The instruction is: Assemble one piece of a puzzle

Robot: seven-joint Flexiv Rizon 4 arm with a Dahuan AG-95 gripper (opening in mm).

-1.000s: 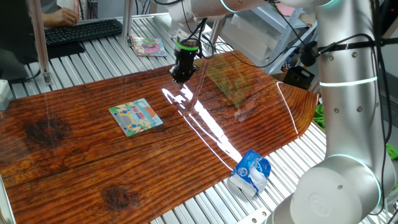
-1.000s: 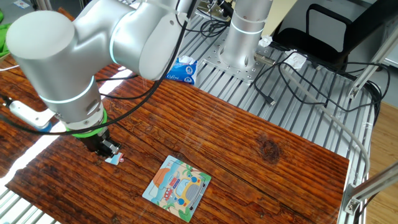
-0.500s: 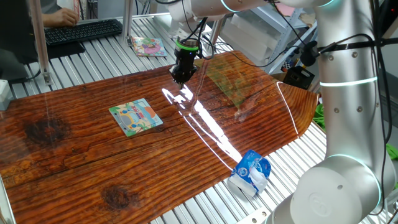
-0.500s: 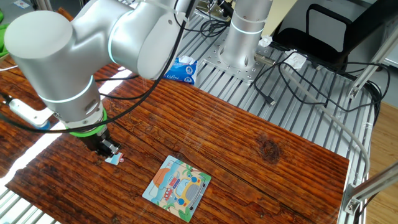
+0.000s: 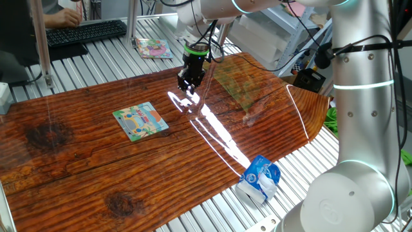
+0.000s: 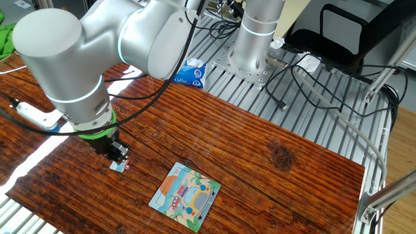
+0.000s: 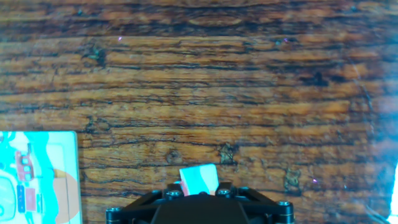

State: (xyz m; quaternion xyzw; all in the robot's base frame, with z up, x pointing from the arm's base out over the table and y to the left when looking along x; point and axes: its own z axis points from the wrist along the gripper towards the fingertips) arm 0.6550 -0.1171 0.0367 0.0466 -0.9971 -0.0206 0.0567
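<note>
The puzzle [image 5: 140, 121] is a small square board with a pale border and a cartoon picture, lying flat on the wooden table; it also shows in the other fixed view [image 6: 185, 195] and at the left edge of the hand view [image 7: 37, 180]. My gripper [image 5: 188, 86] stands upright to the right of the board, low over the wood [image 6: 118, 158]. Its jaws are above the piece [image 7: 199, 179], a tiny pale flat bit that lies on the wood below the fingertips [image 6: 119, 166]. The piece is apart from the board.
A pinkish picture booklet [image 5: 153, 47] lies on the metal slats behind the table. A blue and white tissue pack [image 5: 259, 179] sits off the table's near right edge. A keyboard [image 5: 84, 32] and a person's hands are at the far left. Glare streaks cross the wood.
The gripper has shifted slightly toward the board while the piece stayed on the table. The board has not moved.
</note>
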